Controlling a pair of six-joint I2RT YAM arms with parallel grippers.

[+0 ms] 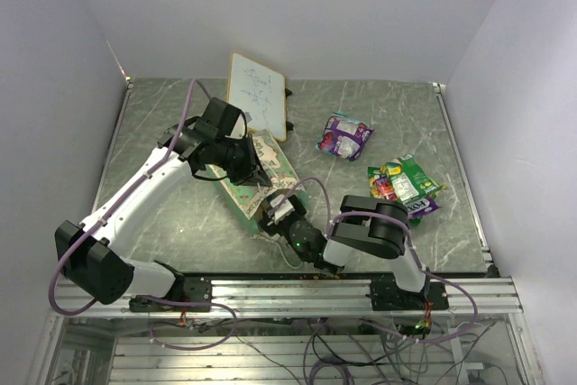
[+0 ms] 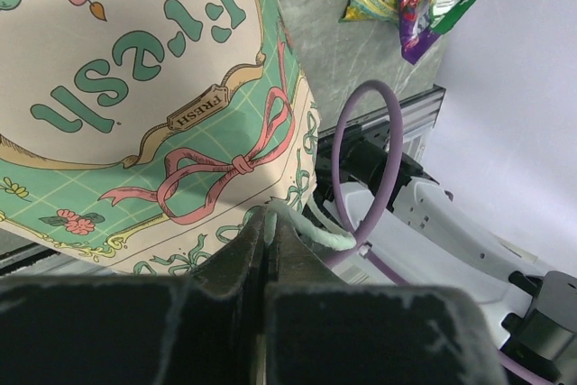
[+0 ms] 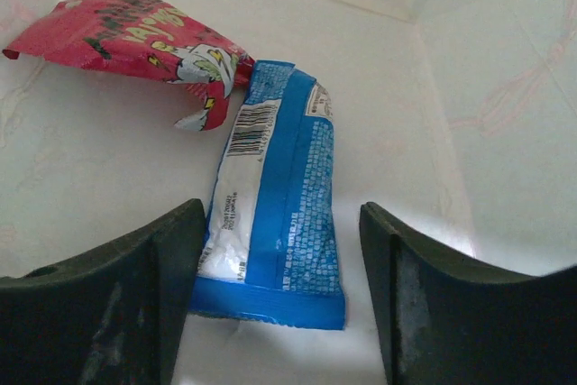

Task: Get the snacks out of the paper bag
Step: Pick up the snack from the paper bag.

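Observation:
The paper bag [image 1: 270, 158] lies on its side on the table, cream with a mint-green band and a pink bow [image 2: 135, 105]. My left gripper [image 2: 269, 221] is shut on the bag's pale green cord handle [image 2: 315, 230] near its mouth. My right gripper [image 3: 281, 212] is inside the bag, open. A blue snack packet [image 3: 279, 178] lies flat between its fingers, with a gap on the right side. A red packet [image 3: 126, 29] lies further in. In the top view the right gripper [image 1: 275, 214] sits at the bag's near end. Other snacks lie outside: a purple packet [image 1: 343, 136] and a colourful pile [image 1: 404, 185].
A white wood-framed board [image 1: 257, 94] leans at the back, just behind the bag. The right arm's body and a purple cable [image 2: 379, 169] are close beside the left gripper. The metal rail [image 1: 306, 290] runs along the near table edge.

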